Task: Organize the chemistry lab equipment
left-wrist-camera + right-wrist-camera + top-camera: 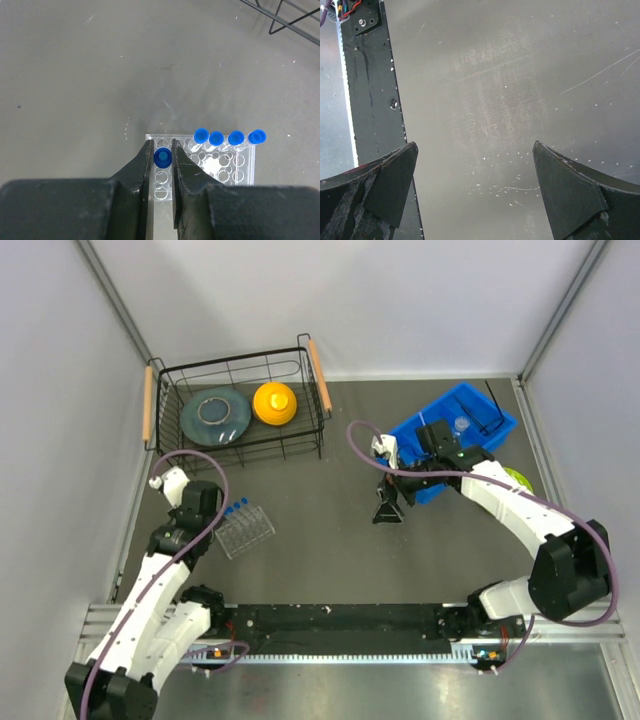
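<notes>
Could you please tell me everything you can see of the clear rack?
The rack is a clear plastic block with a grid of round holes, mostly empty, lying flat on the grey table. Four blue-capped tubes stand in one edge row. The left gripper holds a fifth tube over holes beside them.

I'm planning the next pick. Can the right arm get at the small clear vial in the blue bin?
Probably yes. The right gripper is open and empty beside the blue bin, and the vial sits uncovered inside with nothing over it.
</notes>
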Available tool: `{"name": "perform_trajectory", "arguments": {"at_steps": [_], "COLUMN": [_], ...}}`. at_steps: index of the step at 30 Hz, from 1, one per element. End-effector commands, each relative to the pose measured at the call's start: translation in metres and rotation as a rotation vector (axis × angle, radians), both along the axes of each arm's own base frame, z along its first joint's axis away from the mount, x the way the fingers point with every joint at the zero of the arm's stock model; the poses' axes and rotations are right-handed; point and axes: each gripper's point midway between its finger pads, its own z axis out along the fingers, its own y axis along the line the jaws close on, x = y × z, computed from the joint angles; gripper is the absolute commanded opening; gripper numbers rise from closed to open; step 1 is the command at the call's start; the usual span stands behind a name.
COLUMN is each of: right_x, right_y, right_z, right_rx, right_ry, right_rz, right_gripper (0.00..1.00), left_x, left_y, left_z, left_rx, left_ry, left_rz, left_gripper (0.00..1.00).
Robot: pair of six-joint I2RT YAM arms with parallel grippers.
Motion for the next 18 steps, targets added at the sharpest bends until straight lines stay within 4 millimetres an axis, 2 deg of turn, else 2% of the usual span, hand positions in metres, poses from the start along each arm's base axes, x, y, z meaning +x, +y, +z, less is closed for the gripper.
{"name": "perform_trajectory", "arguments": {"at_steps": [1, 7, 18], "right_x": [-0.005, -0.005, -0.004], "right_y": [0.003, 0.004, 0.003], "right_z": [0.015, 0.014, 0.011], "right_rx": [0.05, 0.049, 0.046], "right_ry": [-0.06, -0.055, -0.045], "right_rz": [0.041, 0.044, 0.044], "right_gripper": [0.99, 0.99, 0.99], "left_x": [0.025, 0.033, 0.029], "left_y": [-0.012, -0.016, -0.013], "left_z": [0.002, -0.003, -0.021], "left_rx": [-0.032, -0.052, -0.063], "left_ry": [-0.031, -0.02, 0.026], "left_rz": [-0.07, -0.089, -0.082], "left_gripper": [0.11, 0.11, 0.11]}}
